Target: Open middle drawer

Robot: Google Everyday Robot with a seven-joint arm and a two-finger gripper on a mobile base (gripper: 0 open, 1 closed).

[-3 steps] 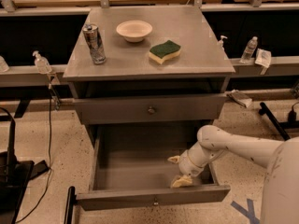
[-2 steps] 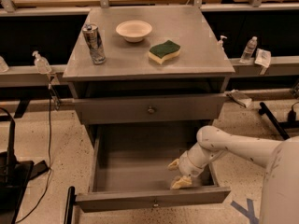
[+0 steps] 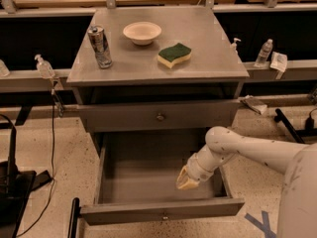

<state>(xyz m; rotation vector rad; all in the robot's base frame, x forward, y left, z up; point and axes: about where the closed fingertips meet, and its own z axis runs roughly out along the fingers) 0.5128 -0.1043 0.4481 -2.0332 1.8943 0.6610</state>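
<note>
We are seeing matt grey metal on the middle drawer (image 3: 158, 211) and cabinet top (image 3: 208, 53); the gripper (image 3: 187, 180), inside that drawer at its right, is showing smooth cream plastic; the can (image 3: 100, 46) is gleaming metallic; the sponge (image 3: 174, 54) is looking rough.

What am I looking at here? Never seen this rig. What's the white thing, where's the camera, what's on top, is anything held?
The white thing is the robot's single arm, reaching in from the right. It ends in a tan gripper, which sits low inside the pulled-out middle drawer, near its right wall. I can't see it holding anything. There is one camera, looking down at the front of a grey metal cabinet; its mount is not known. On the cabinet top stand a drink can, a pale bowl and a green-and-yellow sponge. The top drawer above is shut.
</note>
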